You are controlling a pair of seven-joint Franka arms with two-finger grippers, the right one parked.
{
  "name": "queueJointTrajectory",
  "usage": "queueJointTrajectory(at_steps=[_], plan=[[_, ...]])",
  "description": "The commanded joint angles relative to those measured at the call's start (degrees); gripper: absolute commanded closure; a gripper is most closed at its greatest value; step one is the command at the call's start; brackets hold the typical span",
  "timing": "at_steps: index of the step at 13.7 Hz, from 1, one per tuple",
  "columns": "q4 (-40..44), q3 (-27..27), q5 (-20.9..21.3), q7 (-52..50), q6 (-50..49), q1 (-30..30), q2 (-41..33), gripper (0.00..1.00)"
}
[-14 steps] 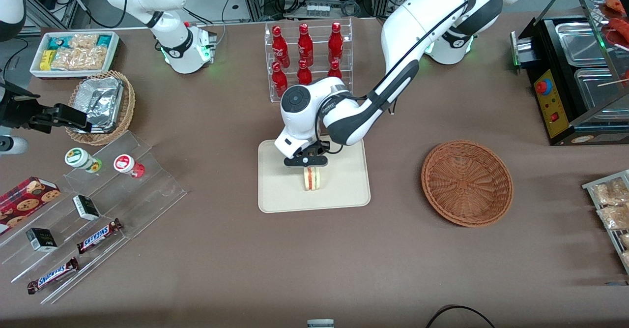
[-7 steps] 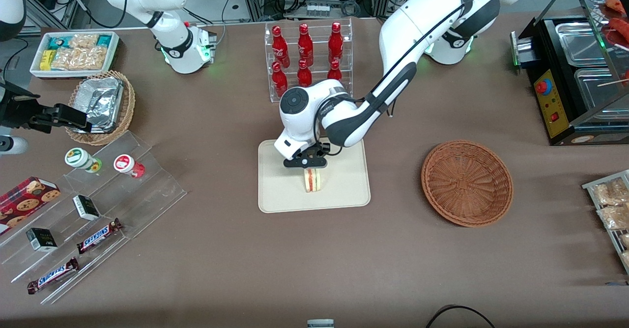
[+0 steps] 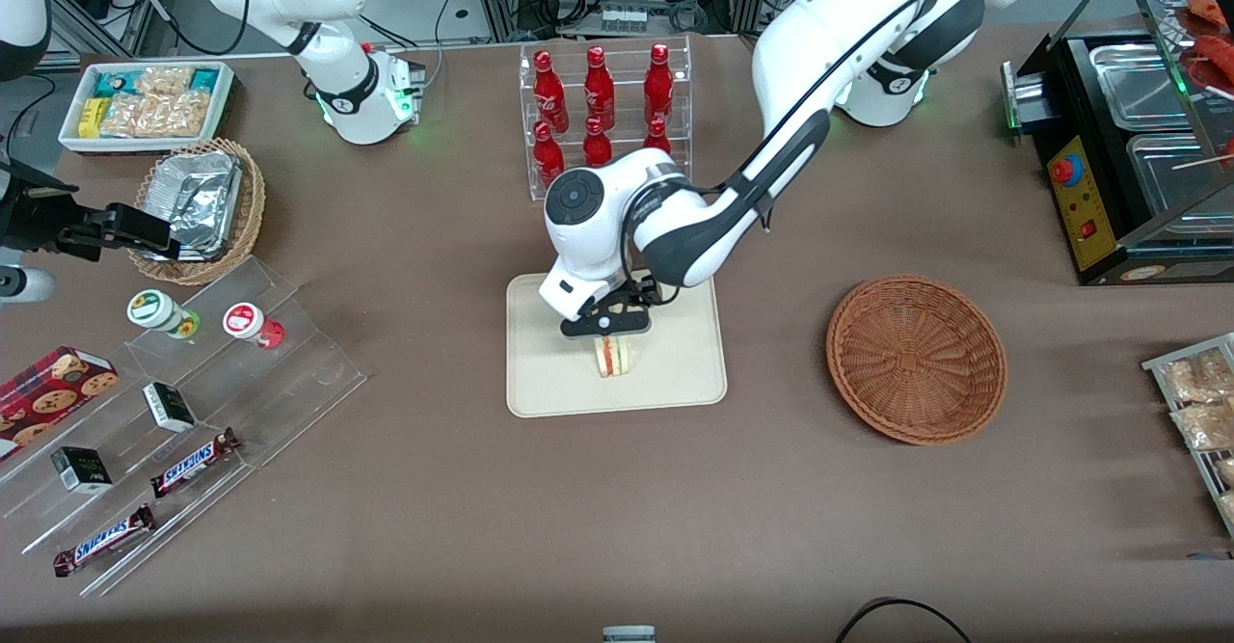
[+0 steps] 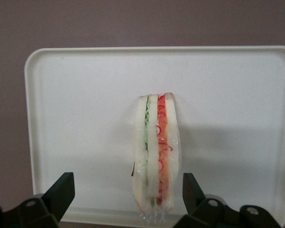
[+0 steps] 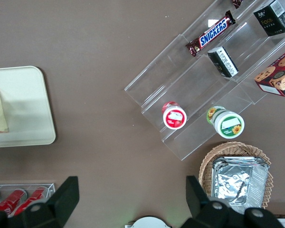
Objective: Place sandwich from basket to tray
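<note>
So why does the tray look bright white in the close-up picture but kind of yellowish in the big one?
In the left wrist view the flat rectangular tray looks washed-out white, with a soft grey shadow beside the layered bread sandwich wedge. In the front view the tray shows cream-beige. The open hand hangs just above the sandwich.

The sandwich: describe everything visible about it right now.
The sandwich is a wedge of pale bread slices with a green filling layer and a red-orange one, apparently wrapped in clear film. It stands on edge on the cream tray, layers upright. The left arm's claw is open just above it, one finger either side, neither touching. The wicker basket holds nothing.
</note>
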Motion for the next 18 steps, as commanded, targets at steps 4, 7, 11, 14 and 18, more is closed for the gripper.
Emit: queueJointTrajectory(at_steps=[4,7,11,14,18], plan=[[-2.82,0.13,-10.06,0.94,-11.76,10.23,-15.67,0.00],[-7.92,0.13,-11.99,7.68,-16.06,15.68,-23.32,0.00],[-8.55,0.13,-16.04,18.24,-21.43,23.16,-29.13,0.00],[-9.16,0.22,-17.80,26.32,-24.51,28.26,-32.30,0.00],[-14.16,4.32,-20.79,36.78,-24.78,31.88,-38.35,0.00]])
